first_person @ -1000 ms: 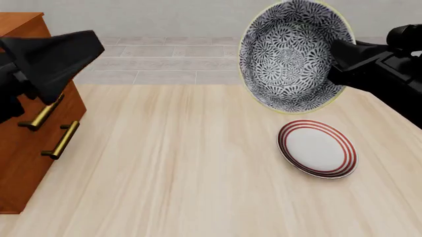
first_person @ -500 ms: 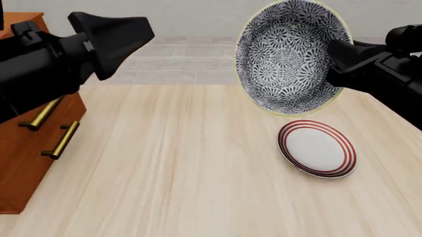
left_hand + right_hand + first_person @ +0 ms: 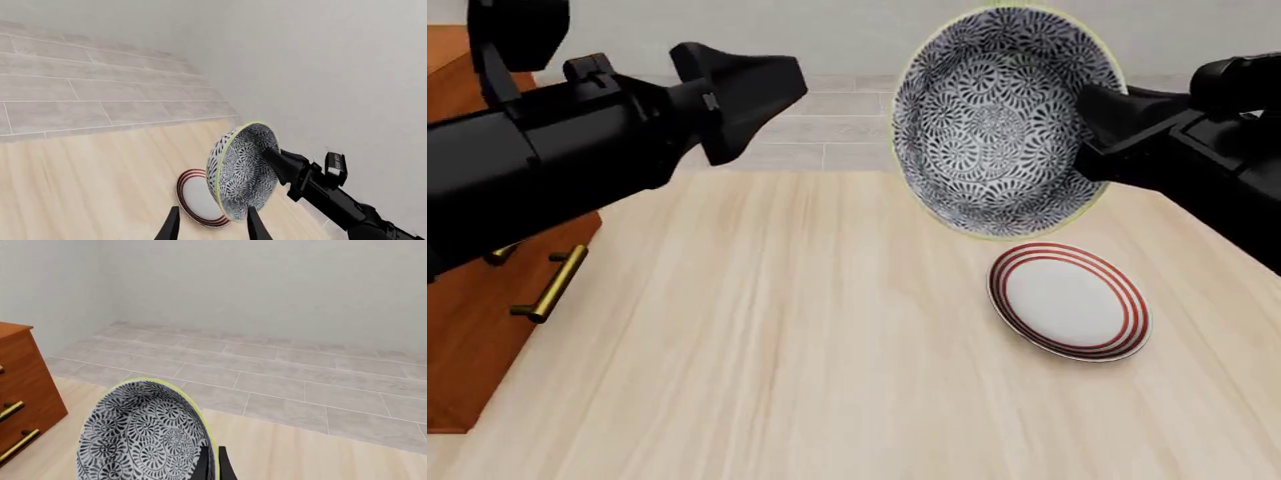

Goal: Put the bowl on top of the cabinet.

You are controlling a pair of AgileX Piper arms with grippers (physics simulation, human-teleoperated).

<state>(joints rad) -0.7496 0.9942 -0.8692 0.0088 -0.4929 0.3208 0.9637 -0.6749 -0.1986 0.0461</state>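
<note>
The right pincer (image 3: 1090, 135) gripped the deep white bowl with black floral swirls (image 3: 1001, 120) by its rim — held on edge above the pale wooden table (image 3: 827, 350), over the red-ringed white plate (image 3: 1069, 301). The left pincer (image 3: 212, 225) stood open, empty, near the reddish-brown wooden cabinet (image 3: 481, 330).

We count one bowl (image 3: 1004, 120), one plate (image 3: 1069, 301), one cabinet (image 3: 481, 300) with two handles (image 3: 550, 284) showing, one table (image 3: 801, 350), and two arms, each ending in one gripper: left (image 3: 747, 95), right (image 3: 1094, 130).
</note>
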